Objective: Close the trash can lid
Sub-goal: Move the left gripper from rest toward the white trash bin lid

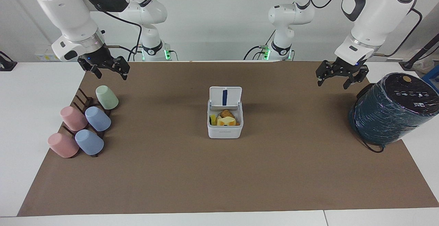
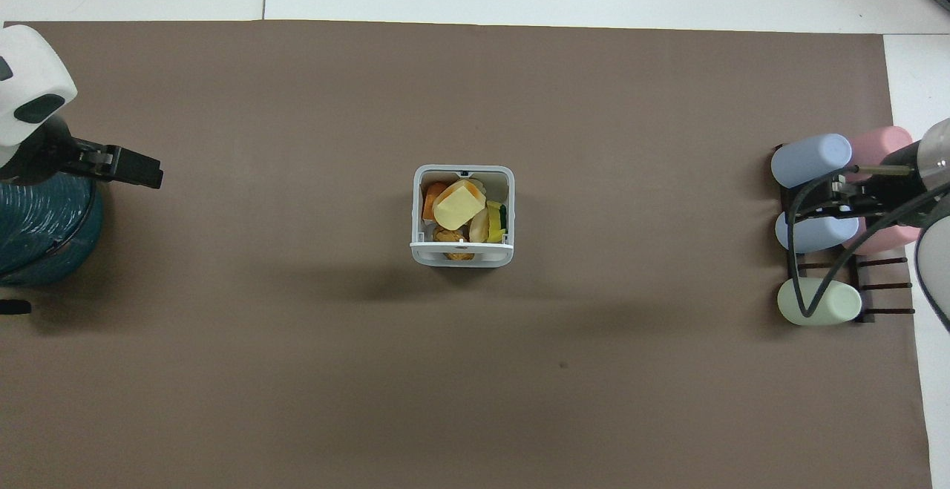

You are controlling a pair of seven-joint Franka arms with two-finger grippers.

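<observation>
The trash can [image 1: 224, 131] is a small white square box in the middle of the brown mat, holding yellow and orange scraps; it also shows in the overhead view [image 2: 416, 207]. Its lid [image 1: 216, 97] stands upright on the side nearer the robots, blue stripe showing; in the overhead view it is seen edge-on [image 2: 462, 254]. My left gripper [image 1: 332, 82] [image 2: 152, 171] hangs open in the air beside the teal cylinder, well apart from the can. My right gripper [image 1: 110, 75] [image 2: 824, 203] hangs open over the cup rack.
A large dark teal wrapped cylinder [image 1: 391, 109] [image 2: 37, 229] lies at the left arm's end of the mat. A dark rack [image 1: 82, 100] with several pastel cups [image 1: 97, 118] [image 2: 813, 159] stands at the right arm's end.
</observation>
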